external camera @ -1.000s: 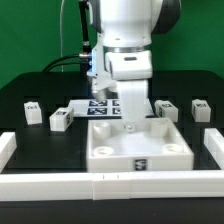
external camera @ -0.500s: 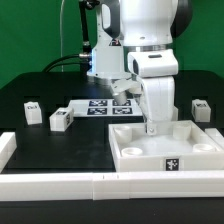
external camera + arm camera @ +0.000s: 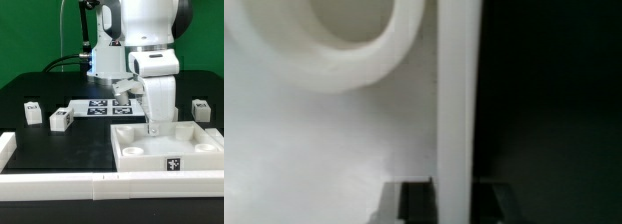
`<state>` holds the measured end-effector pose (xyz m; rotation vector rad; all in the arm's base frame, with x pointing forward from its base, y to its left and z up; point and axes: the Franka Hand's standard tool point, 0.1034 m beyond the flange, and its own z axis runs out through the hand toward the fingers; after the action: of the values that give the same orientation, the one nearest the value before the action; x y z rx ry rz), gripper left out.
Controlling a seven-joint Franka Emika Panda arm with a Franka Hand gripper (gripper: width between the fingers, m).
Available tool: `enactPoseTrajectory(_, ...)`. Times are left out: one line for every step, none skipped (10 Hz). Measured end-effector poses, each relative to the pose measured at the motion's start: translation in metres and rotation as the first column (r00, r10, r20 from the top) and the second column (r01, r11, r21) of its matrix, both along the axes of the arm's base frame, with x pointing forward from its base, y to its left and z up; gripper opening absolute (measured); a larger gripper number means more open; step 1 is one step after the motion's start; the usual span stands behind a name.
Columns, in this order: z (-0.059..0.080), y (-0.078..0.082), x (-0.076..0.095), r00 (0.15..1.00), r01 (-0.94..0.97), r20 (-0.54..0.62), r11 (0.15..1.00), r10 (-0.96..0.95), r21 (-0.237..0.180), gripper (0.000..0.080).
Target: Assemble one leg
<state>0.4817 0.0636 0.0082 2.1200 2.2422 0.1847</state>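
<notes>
My gripper (image 3: pixel 153 129) (image 3: pixel 452 203) is clamped on the far wall of the white tray (image 3: pixel 135 156) (image 3: pixel 331 150), with its dark fingers (image 3: pixel 411 202) on either side. On the black table (image 3: pixel 45 142) each leg is a stubby white block with a square black-and-white tag. One leg (image 3: pixel 61 120) and another (image 3: pixel 33 112) stand at the exterior view's left, and a third (image 3: pixel 201 109) at its right.

Wrist view blurred; socket (image 3: pixel 352 55) cropped by frame edge; gripper (image 3: pixel 153 128) fingertips partly hidden behind tray (image 3: pixel 140 161) wall.
</notes>
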Motion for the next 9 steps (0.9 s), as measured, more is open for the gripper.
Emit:
enactPoseTrajectory(0.0002, 0.0023, 0.0055, 1.000, 0.021, 0.004, 1.000, -0.021, 0.001, 0.0057)
enactPoseTrajectory(0.0002, 0.0023, 0.0086, 1.000, 0.027, 0.008, 1.000, -0.027, 0.003, 0.0057)
enactPoseTrajectory(0.0001, 0.0022, 0.0103, 1.000, 0.029, 0.010, 1.000, -0.029, 0.003, 0.0057)
enactPoseTrajectory(0.0001, 0.0023, 0.0104, 0.999, 0.037, 0.009, 0.999, -0.037, 0.004, 0.0057)
enactPoseTrajectory(0.0001, 0.0025, 0.0105, 0.999, 0.036, 0.008, 0.999, -0.036, 0.003, 0.0057)
enactPoseTrajectory(0.0001, 0.0024, 0.0106, 0.999, 0.036, 0.006, 0.999, -0.036, 0.002, 0.0057)
enactPoseTrajectory(0.0001, 0.0023, 0.0106, 0.999, 0.036, 0.006, 0.999, -0.036, 0.002, 0.0057)
enactPoseTrajectory(0.0000, 0.0022, 0.0105, 0.999, 0.036, 0.006, 0.999, -0.036, 0.002, 0.0057)
enactPoseTrajectory(0.0000, 0.0021, 0.0105, 0.999, 0.036, 0.006, 0.999, -0.037, 0.002, 0.0139)
